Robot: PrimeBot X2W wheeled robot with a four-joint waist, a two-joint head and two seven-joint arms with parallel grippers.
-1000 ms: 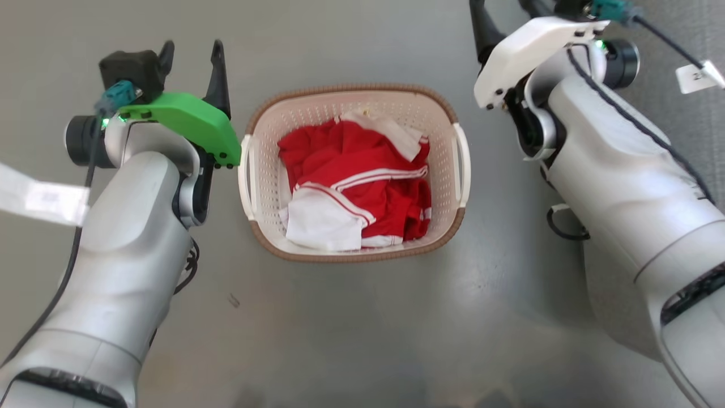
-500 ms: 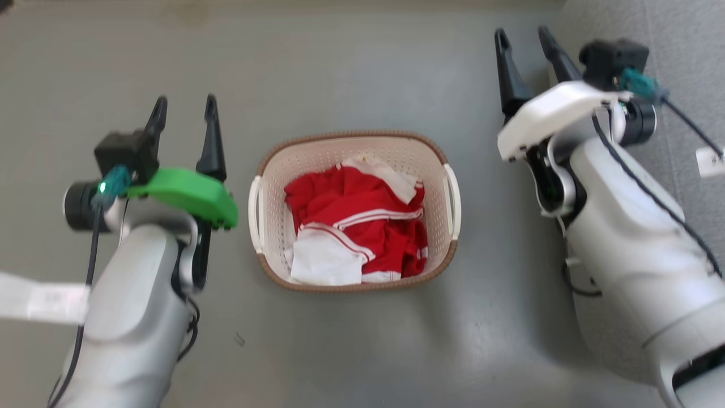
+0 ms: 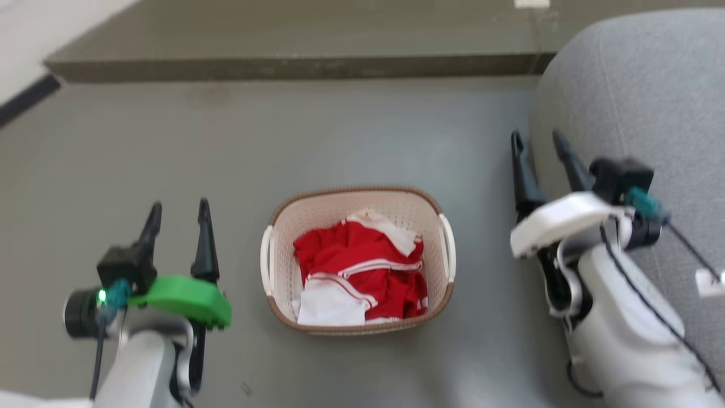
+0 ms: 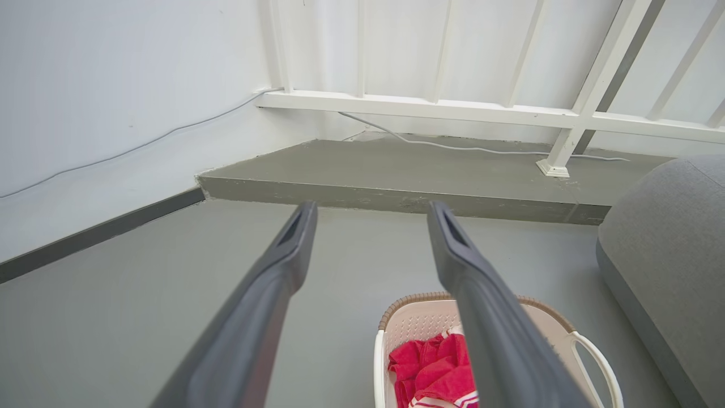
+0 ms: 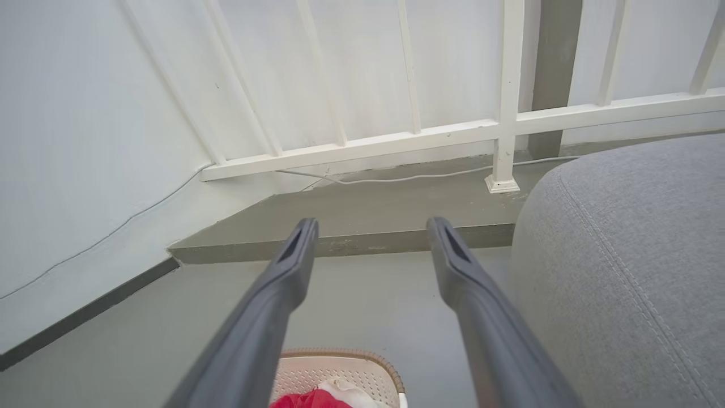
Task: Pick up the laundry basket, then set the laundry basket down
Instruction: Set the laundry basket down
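The laundry basket [image 3: 340, 212] sits on the grey floor [image 3: 170, 141], between the two arms, and neither one touches it. The left gripper [image 3: 179, 205] is spread wide and holds nothing. It is off to the basket's left side. The right gripper [image 3: 537, 136] is spread wide too, with nothing in it, off to the right and close to a big grey cushion [image 3: 634, 102]. Red and white clothes [image 3: 362, 272] lie bunched up inside the basket. In the left wrist view a finger [image 4: 498, 340] covers part of the basket, and the bottom edge cuts it off. The head view is a bit blurry. Past the basket is a low step [image 3: 283, 65].
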